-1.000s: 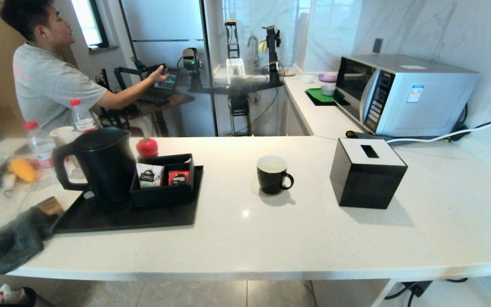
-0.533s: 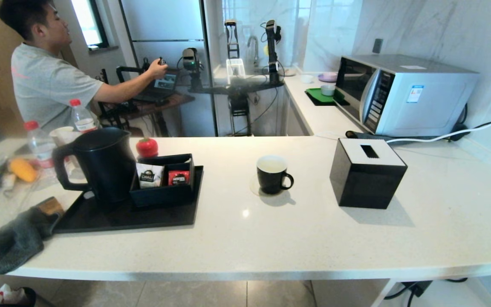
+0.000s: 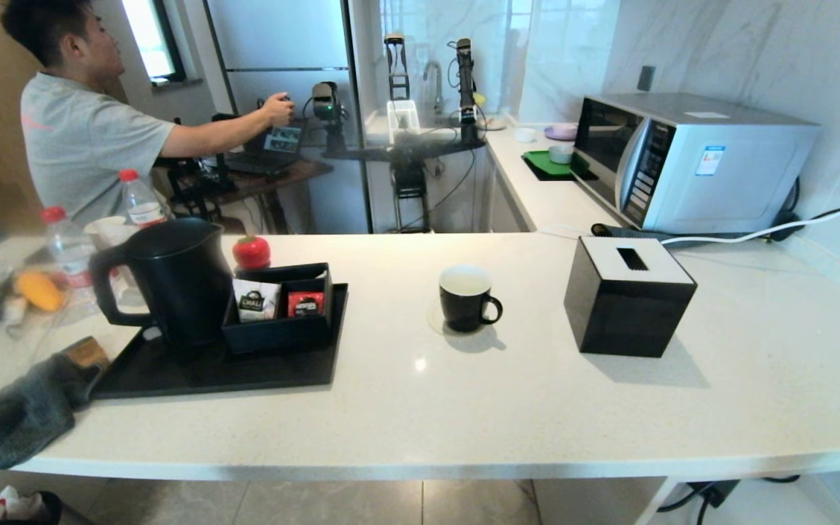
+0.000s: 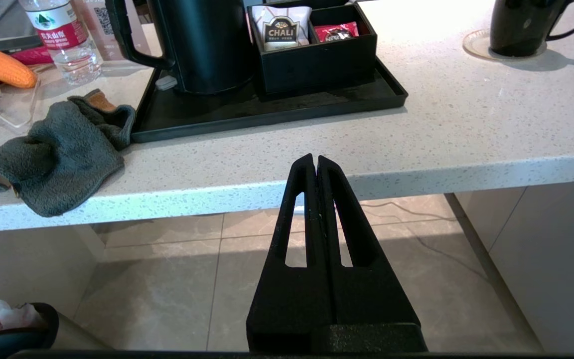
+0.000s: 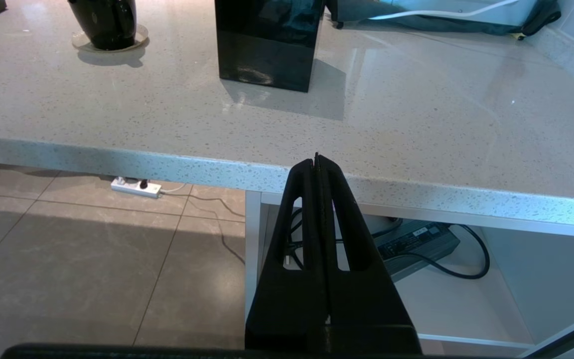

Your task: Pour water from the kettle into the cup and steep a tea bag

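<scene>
Right now both my left gripper [image 4: 315,160] and right gripper [image 5: 316,158] are held a little higher than the tabletop [image 3: 464,394], jaws pressed together. On it, kettle [image 3: 172,281] stands on the tray [image 3: 245,372], cup [image 3: 467,297] well apart.

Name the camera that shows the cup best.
The head view: the cup shows whole, white inside, handle and coaster. The left wrist view cuts off its rim at the frame's edge; the right wrist view shows only its lower body.

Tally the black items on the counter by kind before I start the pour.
Kettle: 1
Mug: 1
Tray: 1
Sachet box: 1
Tissue box: 1
Total: 5
</scene>
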